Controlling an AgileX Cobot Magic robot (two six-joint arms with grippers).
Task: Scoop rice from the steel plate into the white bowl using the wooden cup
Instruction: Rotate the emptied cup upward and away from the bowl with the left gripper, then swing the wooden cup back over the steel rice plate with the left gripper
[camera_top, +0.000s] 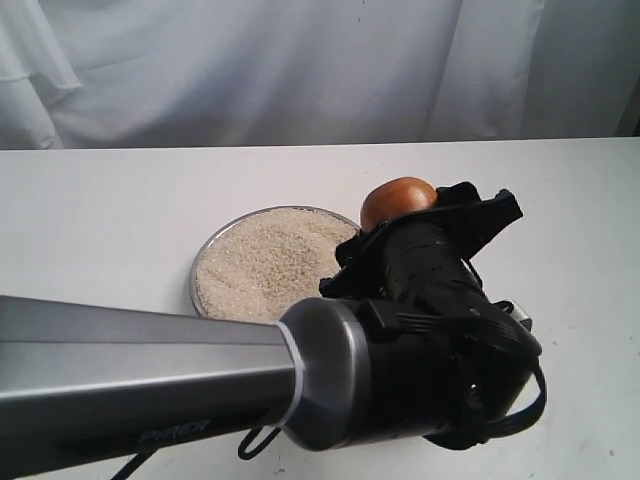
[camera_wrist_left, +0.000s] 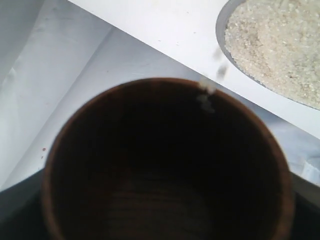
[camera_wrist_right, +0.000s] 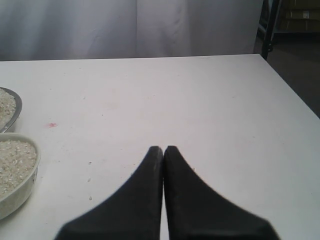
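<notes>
My left gripper (camera_top: 436, 214) is shut on the wooden cup (camera_top: 398, 200), held in the air just right of the steel plate (camera_top: 204, 256) with its rounded bottom up. Rice (camera_top: 268, 262) fills that plate. In the left wrist view the wooden cup (camera_wrist_left: 165, 165) fills the frame; its inside is dark, and a few loose grains (camera_wrist_left: 205, 93) blur near its rim. The white bowl (camera_wrist_right: 21, 191) holds rice (camera_wrist_right: 13, 161) beside the plate's edge (camera_wrist_right: 18, 107). My right gripper (camera_wrist_right: 163, 149) is shut on nothing, held well above bare table right of the bowl.
My left arm (camera_top: 200, 375) crosses the front of the exterior view and hides the bowl there. The white table (camera_wrist_right: 200, 105) stretches right of the bowl to its edge (camera_wrist_right: 295, 90). A white curtain (camera_top: 300, 60) hangs behind.
</notes>
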